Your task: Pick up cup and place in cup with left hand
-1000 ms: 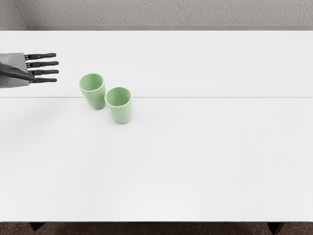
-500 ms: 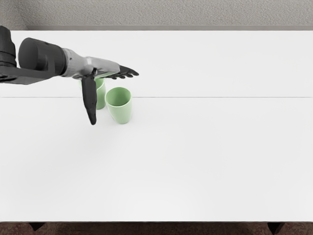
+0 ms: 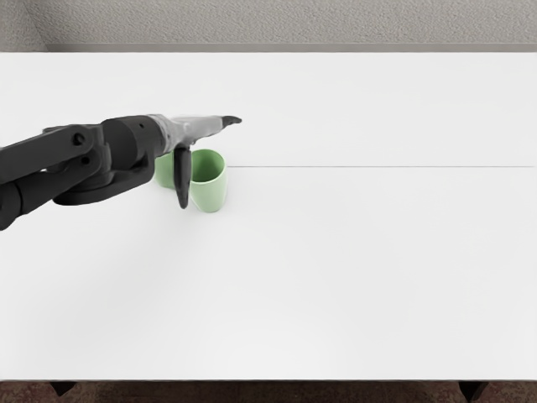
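Because a grasp is presumably being prepared, the left hand (image 3: 193,128) is held upper left, fingers extended, thumb parted, nothing gripped. Below are listed two green items on the white table (image 3: 336,269): front cup (image 3: 211,195), upright; rear cup (image 3: 163,172), partly hidden.

left arm (image 3: 46,154) extended | left hand (image 3: 193,129) unclenched | fingers (image 3: 231,121) outstretched | thumb (image 3: 183,178) held apart
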Available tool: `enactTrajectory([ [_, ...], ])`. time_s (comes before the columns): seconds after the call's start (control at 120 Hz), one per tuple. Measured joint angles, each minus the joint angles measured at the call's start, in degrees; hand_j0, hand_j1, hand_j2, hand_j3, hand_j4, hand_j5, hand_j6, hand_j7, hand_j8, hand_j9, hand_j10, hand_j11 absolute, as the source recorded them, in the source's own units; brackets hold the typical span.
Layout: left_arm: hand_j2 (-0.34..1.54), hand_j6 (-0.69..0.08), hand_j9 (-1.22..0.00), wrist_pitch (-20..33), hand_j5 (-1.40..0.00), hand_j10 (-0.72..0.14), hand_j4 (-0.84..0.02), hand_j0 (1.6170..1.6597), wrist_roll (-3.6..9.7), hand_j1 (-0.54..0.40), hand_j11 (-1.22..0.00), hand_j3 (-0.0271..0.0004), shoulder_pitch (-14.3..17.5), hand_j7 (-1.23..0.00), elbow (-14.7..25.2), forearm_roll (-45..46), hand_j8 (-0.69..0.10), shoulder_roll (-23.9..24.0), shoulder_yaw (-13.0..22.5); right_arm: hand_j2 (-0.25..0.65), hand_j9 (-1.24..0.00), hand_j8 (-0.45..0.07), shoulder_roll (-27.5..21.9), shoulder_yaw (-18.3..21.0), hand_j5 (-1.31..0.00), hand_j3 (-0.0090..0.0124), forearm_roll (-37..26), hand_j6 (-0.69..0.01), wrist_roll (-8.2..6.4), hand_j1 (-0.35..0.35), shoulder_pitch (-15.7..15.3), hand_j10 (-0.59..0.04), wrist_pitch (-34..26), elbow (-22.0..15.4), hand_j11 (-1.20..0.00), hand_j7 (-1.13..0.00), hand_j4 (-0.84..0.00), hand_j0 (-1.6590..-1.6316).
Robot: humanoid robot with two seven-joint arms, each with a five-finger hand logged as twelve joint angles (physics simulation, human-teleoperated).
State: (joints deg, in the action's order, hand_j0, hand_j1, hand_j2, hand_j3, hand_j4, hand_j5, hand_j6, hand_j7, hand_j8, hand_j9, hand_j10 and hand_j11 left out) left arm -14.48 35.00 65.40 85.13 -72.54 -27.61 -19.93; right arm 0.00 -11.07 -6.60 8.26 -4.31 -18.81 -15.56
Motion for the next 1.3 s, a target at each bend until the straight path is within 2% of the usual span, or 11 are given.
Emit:
enactTrajectory([
  [0.067, 0.0, -0.003, 0.0, 0.8, 0.0, -0.002, -0.002, 1.6581, 0.0, 0.349, 0.0, 0.0, 0.26, 0.0, -1.06, -0.18, -0.003, 1.43, 0.38, -0.006, -0.04, -0.028, 0.0, 0.0, -0.04, 0.0, 0.0, -0.028, 0.0, -0.316, 0.0, -0.028, 0.0, 0.0, -0.04, -0.04, -0.028, -1.6581],
  [0.325, 0.0, -0.004, 0.0, 9.74, 0.0, -0.002, -0.003, 1.6581, 0.0, 0.349, 0.0, 0.0, -0.27, 0.0, -2.61, -3.38, -0.003, 1.48, 4.37, -0.006, -0.04, -0.028, 0.0, 0.0, -0.04, 0.0, 0.0, -0.028, 0.0, -0.316, 0.0, -0.028, 0.0, 0.0, -0.04, -0.04, -0.028, -1.6581],
  [0.45, 0.0, -0.004, 0.0, 10.96, 0.0, -0.002, -0.003, 1.6581, 0.0, 0.349, 0.0, 0.0, -0.81, 0.0, -2.79, -3.68, -0.003, 2.46, 5.96, -0.006, -0.04, -0.028, 0.0, 0.0, -0.04, 0.0, 0.0, -0.028, 0.0, -0.316, 0.0, -0.028, 0.0, 0.0, -0.04, -0.04, -0.028, -1.6581],
  [0.675, 0.0, -0.009, -0.01, 11.42, -0.01, -0.007, -0.007, 1.6581, 0.0, 0.344, -0.01, 0.0, -0.66, -0.01, -2.94, -3.84, -0.008, 3.17, 6.75, -0.006, -0.04, -0.028, 0.0, 0.0, -0.04, 0.0, 0.0, -0.028, 0.0, -0.316, 0.0, -0.028, 0.01, 0.0, -0.04, -0.04, -0.028, -1.6581],
  [0.992, 0.04, -0.176, -0.22, 11.03, -0.22, -0.175, -0.175, 1.658, 0.0, 0.144, -0.22, 0.0, -0.53, -0.22, -3.29, -3.82, -0.176, 3.17, 8.09, -0.006, -0.04, -0.028, 0.0, 0.0, -0.04, 0.0, 0.0, -0.028, 0.0, -0.316, 0.0, -0.028, 0.0, 0.0, -0.04, -0.04, -0.028, -1.6581],
  [1.3, 0.06, -0.286, -0.37, 10.56, -0.37, -0.284, -0.285, 1.6581, 0.0, 0.007, -0.37, 0.0, -0.27, -0.37, -3.21, -3.77, -0.285, 3.11, 8.81, -0.006, -0.04, -0.028, 0.0, 0.0, -0.04, 0.0, 0.0, -0.028, 0.0, -0.316, 0.0, -0.028, 0.0, 0.0, -0.04, -0.04, -0.028, -1.6581],
])
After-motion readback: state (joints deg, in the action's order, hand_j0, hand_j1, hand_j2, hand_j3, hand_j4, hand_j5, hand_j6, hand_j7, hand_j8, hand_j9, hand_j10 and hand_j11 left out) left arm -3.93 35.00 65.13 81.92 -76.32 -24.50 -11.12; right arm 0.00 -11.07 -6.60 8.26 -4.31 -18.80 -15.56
